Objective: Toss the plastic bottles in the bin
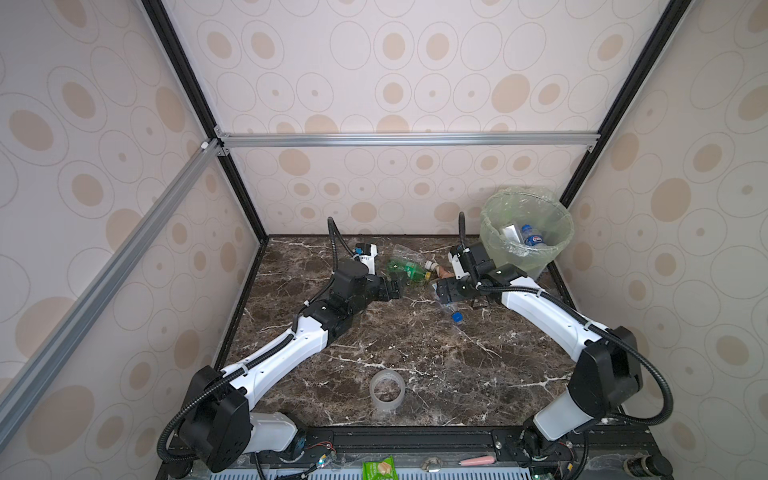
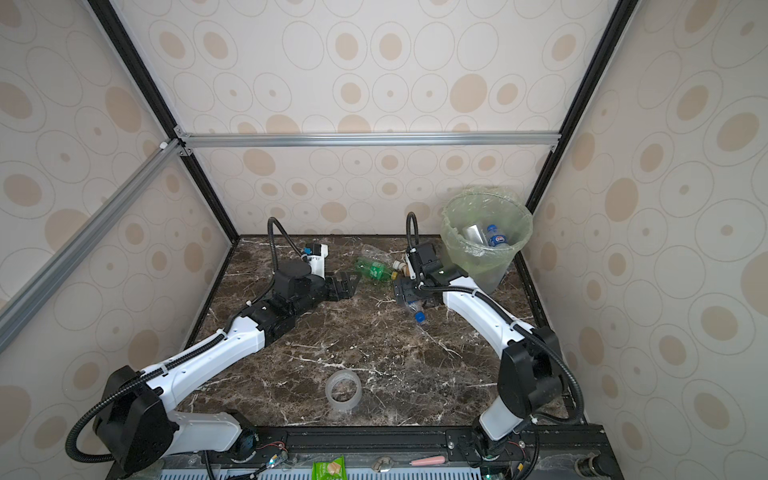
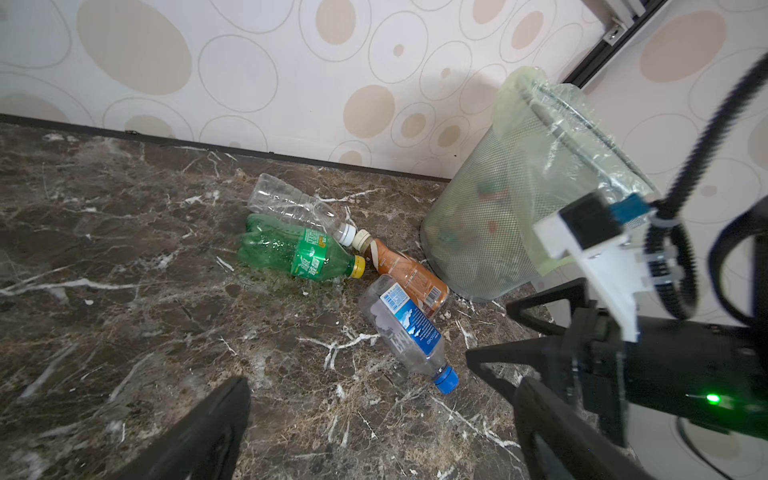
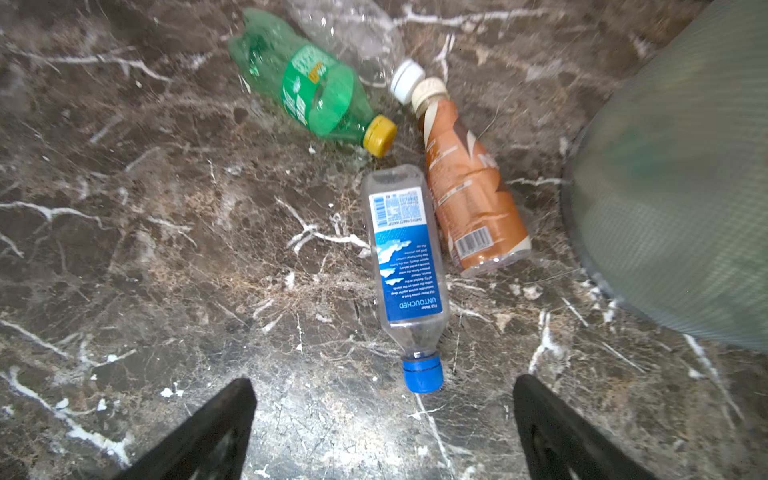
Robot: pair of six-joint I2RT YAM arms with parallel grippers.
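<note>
Right wrist view: clear blue-labelled plastic bottle [image 4: 409, 266], green yellow-capped bottle [image 4: 307, 87], brown bottle [image 4: 469, 183] and crumpled clear bottle [image 4: 353, 37] lie on the dark marble table [image 4: 124, 208], just left of the green-bagged grey mesh bin [image 4: 673, 199]. My right pincer [image 4: 384, 380] and left pincer [image 3: 380, 384] gape, empty.

Shows a dark marble table [image 2: 374, 353] from above, two robot arms reaching in. Places a green bottle [image 2: 372, 270] just beyond the left gripper [image 2: 351, 284], jaws apart, a crumpled clear bottle [image 2: 376, 254] farther past it. Tucks a blue-capped bottle [image 2: 417, 312] partly under the right gripper [image 2: 404, 294], also open. Stands the bin [image 2: 469, 257] just outside that claw, holding a blue-labelled bottle [image 2: 496, 237]. Leaves a tape roll [image 2: 343, 390] well behind both claws.
</note>
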